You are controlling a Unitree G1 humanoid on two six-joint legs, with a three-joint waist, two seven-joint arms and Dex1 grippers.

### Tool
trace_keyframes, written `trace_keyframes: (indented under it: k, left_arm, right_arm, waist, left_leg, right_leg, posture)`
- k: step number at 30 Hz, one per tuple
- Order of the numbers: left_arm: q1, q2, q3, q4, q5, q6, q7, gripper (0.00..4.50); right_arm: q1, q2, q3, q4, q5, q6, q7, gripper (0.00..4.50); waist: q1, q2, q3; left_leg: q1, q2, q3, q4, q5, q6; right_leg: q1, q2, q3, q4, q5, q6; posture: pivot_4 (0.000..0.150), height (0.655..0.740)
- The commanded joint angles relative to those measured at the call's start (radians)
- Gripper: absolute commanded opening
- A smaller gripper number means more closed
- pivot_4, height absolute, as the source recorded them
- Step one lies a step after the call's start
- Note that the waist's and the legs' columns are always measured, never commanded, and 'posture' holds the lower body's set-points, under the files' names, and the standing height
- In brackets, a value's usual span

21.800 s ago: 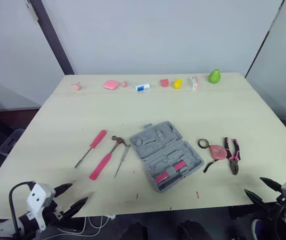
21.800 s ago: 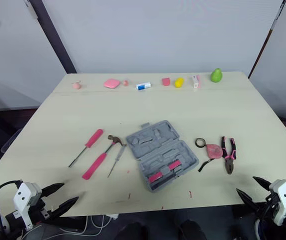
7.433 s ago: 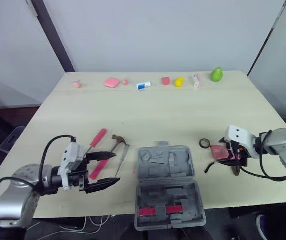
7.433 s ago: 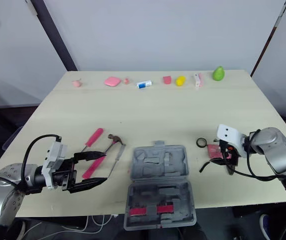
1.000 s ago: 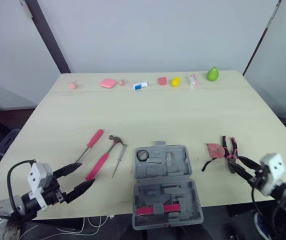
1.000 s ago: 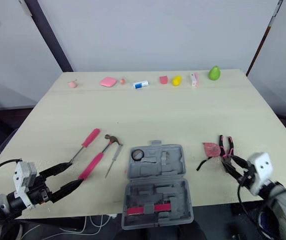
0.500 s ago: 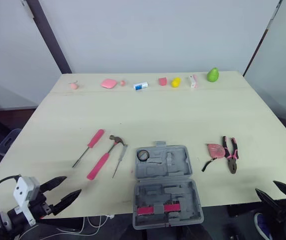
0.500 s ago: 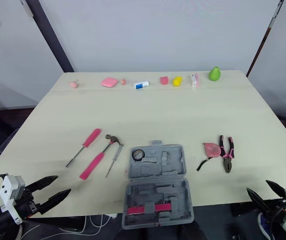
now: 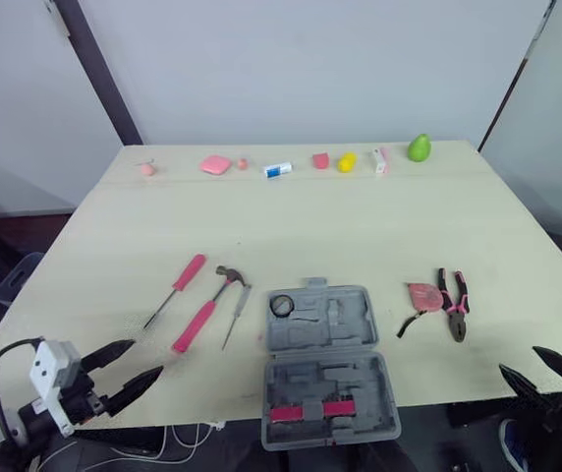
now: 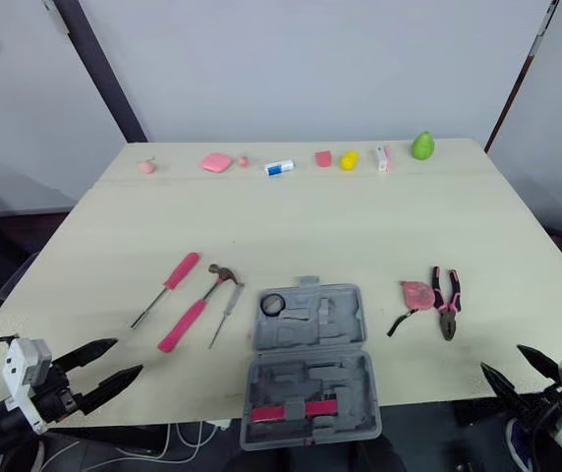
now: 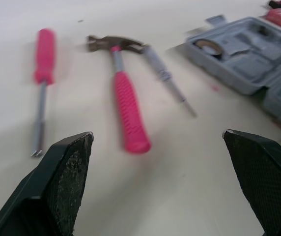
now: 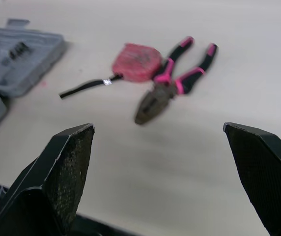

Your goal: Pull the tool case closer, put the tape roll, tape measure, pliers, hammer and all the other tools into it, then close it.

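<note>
My left jaws and right jaws both stand wide apart, holding nothing, low by the near edge of the table (image 9: 310,216). My worry on the right is that the tape measure (image 9: 423,295) and pliers (image 9: 455,315) lie just beside each other, perhaps touching. A sloppy reach for one would likely shove the other, and the measure's dark strap could snag. On the left, the hammer (image 9: 202,317) has its head close against the small grey screwdriver (image 9: 235,317), so the risk is the same. The open tool case (image 9: 365,379) lies right at the table's near edge, and a hard push could tip it off.

From the right jaws, pliers and tape measure both lie at about 10 o'clock, the measure farther. From the left jaws, the hammer is at 2 o'clock, the pink screwdriver (image 9: 181,283) at 1 and the case at 3. The tape roll (image 9: 281,306) already sits in the case's far half.
</note>
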Motion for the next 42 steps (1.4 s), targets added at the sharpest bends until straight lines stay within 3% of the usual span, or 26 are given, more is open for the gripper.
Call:
trace_keyframes:
  k: [1,10,21,30,42]
  left_arm:
    - [-0.018,0.013,-0.014,-0.073,-0.016,0.022,-0.003,4.5]
    - [-0.148,0.035,-0.106,-0.194,-0.037,0.102,-0.024,4.5]
    - [-0.318,0.07,-0.241,-0.346,-0.106,0.275,-0.055,4.5]
    - [-0.405,0.086,-0.288,-0.377,-0.113,0.313,-0.096,4.5]
    - [-0.495,0.093,-0.32,-0.438,-0.155,0.401,-0.079,4.5]
  right_arm:
    - [-0.017,-0.016,0.01,-0.067,0.007,0.031,-0.031,4.43]
    - [-0.11,-0.051,0.156,-0.206,-0.072,0.171,-0.157,4.43]
    - [-0.259,0.075,0.337,-0.257,-0.194,0.392,-0.467,4.43]
    - [-0.313,0.211,0.389,-0.246,-0.234,0.505,-0.627,4.43]
    - [-0.413,0.333,0.342,-0.164,-0.247,0.615,-0.793,4.43]
  waist:
    - [0.004,0.0,0.0]
    - [0.013,0.0,0.0]
    - [0.012,0.0,0.0]
    - [0.011,0.001,0.0]
    - [0.009,0.001,0.0]
  left_leg:
    - [0.0,0.0,0.0,0.0,0.0,0.0]
    - [-0.001,-0.002,0.0,0.001,0.0,0.0]
    - [-0.002,-0.002,0.0,0.001,0.0,0.0]
    - [-0.003,-0.002,-0.001,0.001,0.0,0.0]
    - [-0.003,-0.002,-0.002,0.001,0.0,0.0]
  right_leg:
    - [0.0,0.0,0.0,0.0,0.0,-0.001]
    - [0.001,0.002,-0.001,0.0,0.001,-0.001]
    - [0.001,0.002,-0.003,0.0,0.001,-0.001]
    - [0.001,0.003,-0.004,0.0,0.003,0.002]
    - [0.001,0.003,-0.003,0.0,0.003,0.002]
  posture:
    - [0.15,0.74]
    - [0.15,0.74]
    - [0.15,0.74]
    - [0.15,0.74]
    - [0.15,0.74]
